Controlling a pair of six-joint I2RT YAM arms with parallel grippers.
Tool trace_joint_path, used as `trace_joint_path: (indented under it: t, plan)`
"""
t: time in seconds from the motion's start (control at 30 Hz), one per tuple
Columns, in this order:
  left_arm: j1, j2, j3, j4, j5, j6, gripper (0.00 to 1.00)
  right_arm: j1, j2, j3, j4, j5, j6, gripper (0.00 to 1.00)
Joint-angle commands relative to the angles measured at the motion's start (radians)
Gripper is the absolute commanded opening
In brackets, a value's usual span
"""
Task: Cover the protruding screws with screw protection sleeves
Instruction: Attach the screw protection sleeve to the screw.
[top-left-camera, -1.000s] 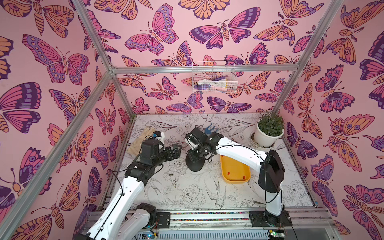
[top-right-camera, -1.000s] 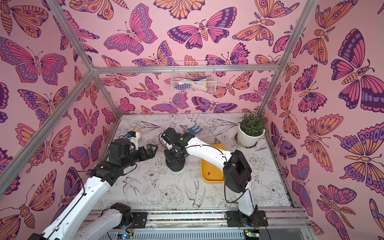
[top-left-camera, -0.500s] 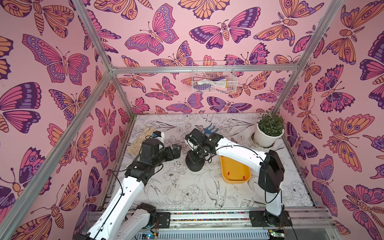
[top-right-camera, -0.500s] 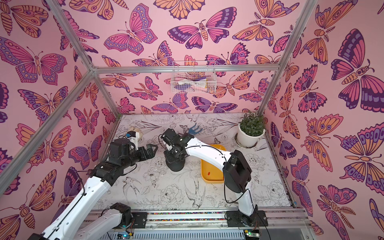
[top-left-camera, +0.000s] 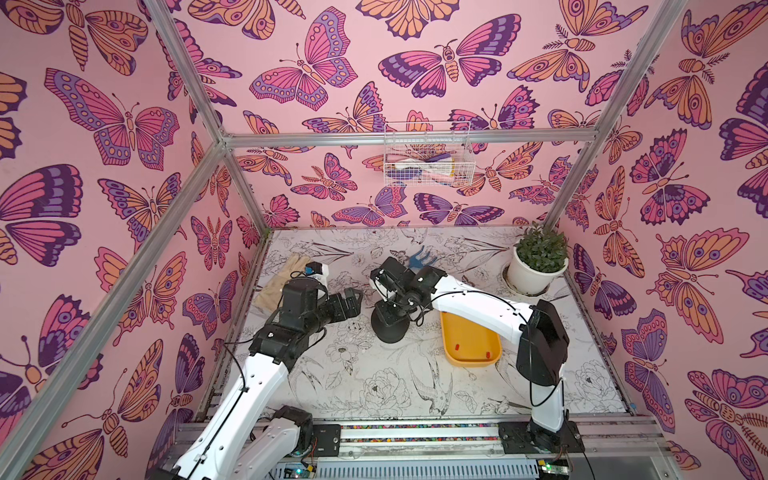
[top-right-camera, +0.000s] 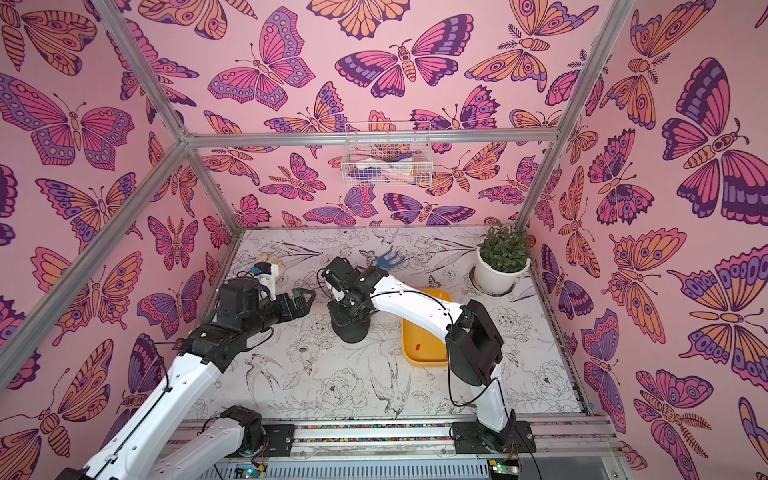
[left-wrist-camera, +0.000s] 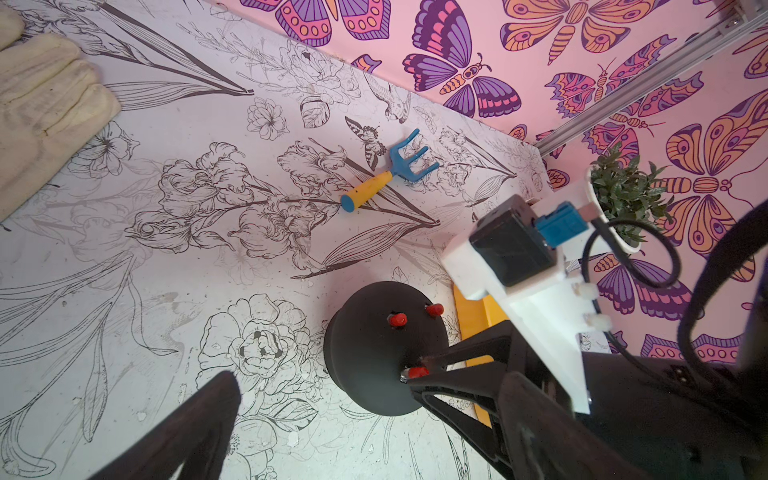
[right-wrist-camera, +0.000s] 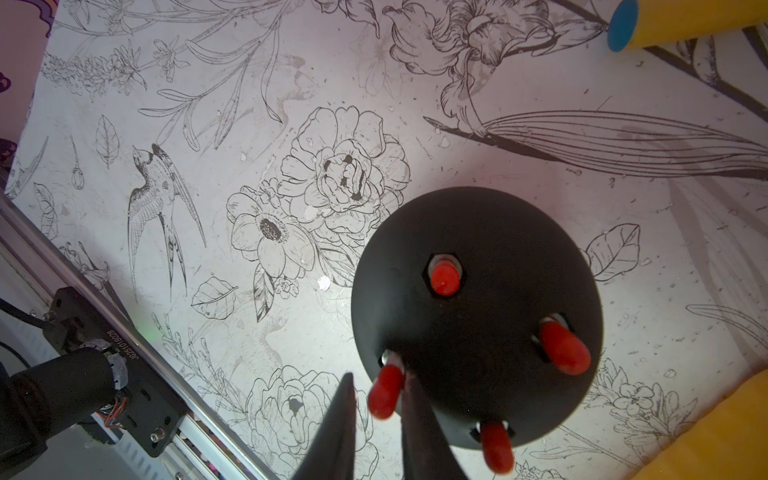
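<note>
Screw protection sleeves — four red, each seated on protruding screws atop the black dome, on the counter. Your right fingers, barely parted, flank one loosely; left fingers wide, empty. Covering looks complete.

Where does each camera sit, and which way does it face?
Both top views: high above the arm bases, looking down on the table; left arm and right arm show.
Left wrist: beside the black dome, facing the rake and plant; both own fingers and the right arm's camera show.
Right wrist: above the dome, looking down; right gripper straddles a red sleeve.
Shared: both wrist views see the dome and that sleeve.
</note>
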Motion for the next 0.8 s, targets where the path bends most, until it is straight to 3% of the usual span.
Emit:
trace_joint_path:
  t: [0.0, 0.77]
  plan:
    - [0.006, -0.012, -0.017, 0.001, -0.011, 0.006, 1.00, 0.007, -0.017, -0.001, -0.017, 0.018, 0.013, 0.23]
    - [0.006, -0.011, -0.018, 0.001, -0.014, 0.006, 1.00, 0.007, -0.043, -0.005, -0.010, 0.033, 0.013, 0.25]
